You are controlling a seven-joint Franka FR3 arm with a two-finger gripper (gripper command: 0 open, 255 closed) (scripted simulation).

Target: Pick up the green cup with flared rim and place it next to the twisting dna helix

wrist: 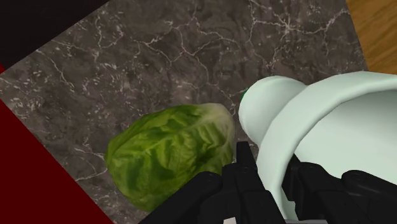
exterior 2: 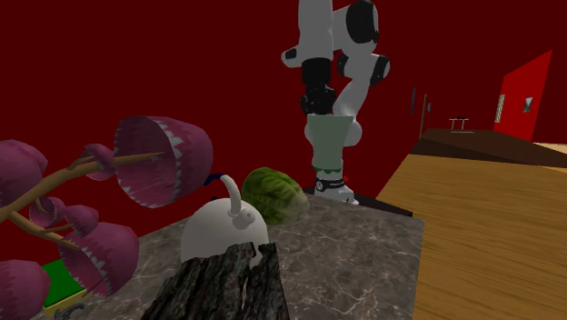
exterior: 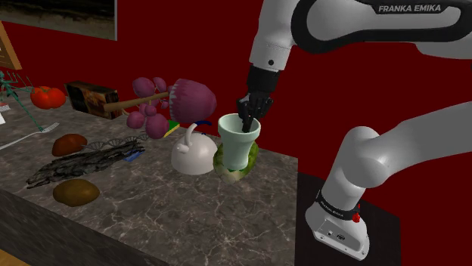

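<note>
The jaws of the all-black two-finger gripper (exterior: 249, 115) are pinching the lip of the pale green cup with the flared rim (exterior: 239, 145). One finger is reaching inside and the other is pressing outside, so they are nearly closed with only the cup's wall between them. The cup is hanging upright beside the leafy green lettuce head (wrist: 167, 156), and in the second exterior view it is looking clear of the dark veined marble counter (exterior: 189, 219). As far as its inside is showing, it is carrying nothing but the inner finger. The pick-up therefore appears done, and the carry is the step in hand. Just beside the lettuce, on the shoulder view's left, a white domed pot with a looped handle (exterior: 189, 156) is sitting, its contents hidden. Farther from the lettuce on that side, a long dark twisted ladder-like piece (exterior: 79, 162) is lying flat, which I am taking to be the helix. The next move is calling for travel over the white pot with height to spare, then a level set-down just beside the helix.
</note>
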